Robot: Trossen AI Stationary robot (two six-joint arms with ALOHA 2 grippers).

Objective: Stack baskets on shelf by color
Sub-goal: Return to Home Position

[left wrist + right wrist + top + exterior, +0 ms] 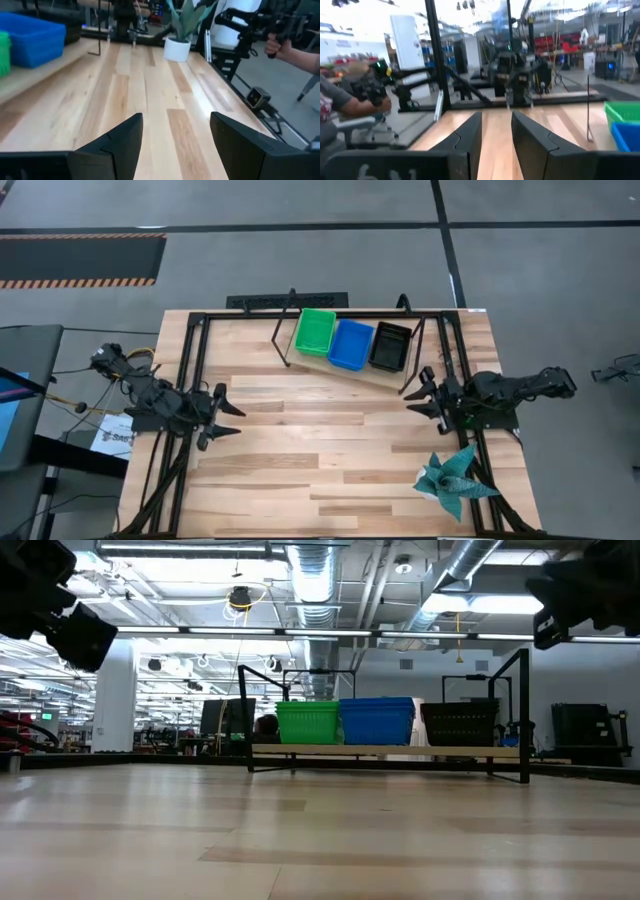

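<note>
The baskets sit side by side on the shelf [343, 367] at the table's far side: green [315, 332], blue [351, 344] and black [390, 346]. In the low view they stand on the board [385, 751] as green [308, 723], blue [377, 720] and black [458, 723]. How many are nested in each colour cannot be told. My left gripper [236, 420] [176, 120] hovers open over the table's left side, pointing right. My right gripper [412, 398] [496, 116] hovers open at the right side, just near the shelf's right legs, pointing left.
A teal plant [455, 480] in a white pot [178, 47] stands at the table's near right corner. Black frame rails run along both table sides. A person's hand [280, 46] holds a device beyond the near edge. Bare wood [320, 450] lies between the grippers.
</note>
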